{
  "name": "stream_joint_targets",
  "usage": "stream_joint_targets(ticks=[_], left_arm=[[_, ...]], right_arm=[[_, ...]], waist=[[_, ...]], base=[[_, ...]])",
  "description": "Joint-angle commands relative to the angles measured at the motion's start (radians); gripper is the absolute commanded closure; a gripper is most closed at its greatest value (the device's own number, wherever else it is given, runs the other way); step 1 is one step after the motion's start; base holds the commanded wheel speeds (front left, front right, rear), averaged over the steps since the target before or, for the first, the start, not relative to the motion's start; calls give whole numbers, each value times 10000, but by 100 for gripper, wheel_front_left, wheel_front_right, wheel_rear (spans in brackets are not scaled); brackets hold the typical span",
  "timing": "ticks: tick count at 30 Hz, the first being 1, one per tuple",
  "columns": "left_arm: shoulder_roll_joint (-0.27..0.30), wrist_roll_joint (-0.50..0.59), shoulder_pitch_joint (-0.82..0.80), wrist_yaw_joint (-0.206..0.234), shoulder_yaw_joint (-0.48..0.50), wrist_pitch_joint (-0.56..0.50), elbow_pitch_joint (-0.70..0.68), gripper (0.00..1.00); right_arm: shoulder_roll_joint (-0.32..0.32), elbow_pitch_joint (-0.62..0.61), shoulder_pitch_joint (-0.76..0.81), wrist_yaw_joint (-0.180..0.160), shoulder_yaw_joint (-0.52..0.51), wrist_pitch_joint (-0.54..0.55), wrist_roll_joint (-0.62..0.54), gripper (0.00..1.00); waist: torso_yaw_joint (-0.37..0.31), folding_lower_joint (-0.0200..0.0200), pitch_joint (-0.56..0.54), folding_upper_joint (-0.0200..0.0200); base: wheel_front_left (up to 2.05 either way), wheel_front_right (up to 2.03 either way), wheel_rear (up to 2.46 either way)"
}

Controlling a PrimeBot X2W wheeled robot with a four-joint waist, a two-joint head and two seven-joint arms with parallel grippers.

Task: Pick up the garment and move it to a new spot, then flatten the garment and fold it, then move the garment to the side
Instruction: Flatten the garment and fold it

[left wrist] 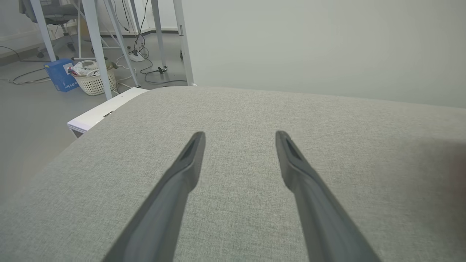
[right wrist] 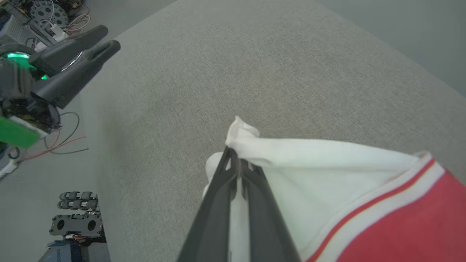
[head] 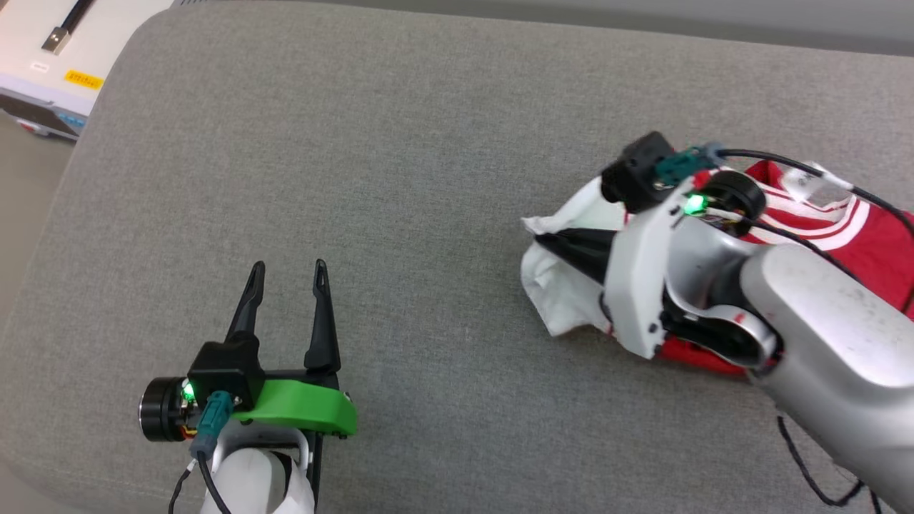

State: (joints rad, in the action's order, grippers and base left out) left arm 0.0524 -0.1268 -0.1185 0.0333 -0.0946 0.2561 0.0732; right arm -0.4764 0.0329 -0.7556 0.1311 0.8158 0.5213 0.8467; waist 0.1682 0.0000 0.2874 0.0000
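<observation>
**Item:** the garment (head: 857,235), red with a white sleeve and red-white striped trim. It is bunched on the grey fabric cushion (head: 428,143).

**Hold:** the right gripper (right wrist: 235,151) has its jaws pressed together on a pinch of the white sleeve edge.

**Lie:** the sleeve is at the jaw tips. The red body trails back from them along and under the right arm, and its long axis roughly follows the fingers.

**Nearer arm:** the right, already gripping. The next move looks like letting go of the sleeve.

**Other arm:** the left gripper (head: 289,275) has its jaws spread wide and holds nothing. It is well apart from the garment, over bare cushion.

**Writing:** none shows on the garment. The yellow label (head: 83,78) and the print on the blue box (left wrist: 60,74) are too small to read.
</observation>
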Motion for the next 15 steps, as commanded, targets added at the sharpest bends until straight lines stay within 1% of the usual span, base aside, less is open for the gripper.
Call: stream_joint_targets(ticks=[1, 4, 8, 11, 12, 15], left_arm=[[-22, -106, -195, 96, -37, 57, 11, 0], [-22, -169, -336, 154, -117, 57, -11, 0], [-22, -240, -539, 235, -218, 57, -52, 0], [-22, -283, -688, 290, -307, 57, -59, 0], [-22, -335, -811, 340, -381, 57, -39, 0], [-22, -380, -880, 373, -431, 57, 6, 0]], right_arm=[[287, 335, -450, -4, 339, -99, 141, 100], [1005, 1386, -1424, -4, 1253, -388, 199, 100], [1820, 2935, -2211, -4, 2195, -691, 504, 100], [2095, 4077, -2517, -4, 2964, -691, 582, 100], [2256, 5261, -2618, -4, 3656, -749, 681, 100], [2353, 5985, -2655, -4, 4081, -979, 768, 100]], waist=[[251, 0, 374, 0], [348, 0, 644, 0], [446, 0, 975, 0], [520, 0, 1174, 0], [571, 0, 1314, 0], [583, 0, 1378, 0]], base=[[0, 0, 0], [0, 0, 0], [0, 0, 0], [0, 0, 0], [0, 0, 0], [0, 0, 0]])
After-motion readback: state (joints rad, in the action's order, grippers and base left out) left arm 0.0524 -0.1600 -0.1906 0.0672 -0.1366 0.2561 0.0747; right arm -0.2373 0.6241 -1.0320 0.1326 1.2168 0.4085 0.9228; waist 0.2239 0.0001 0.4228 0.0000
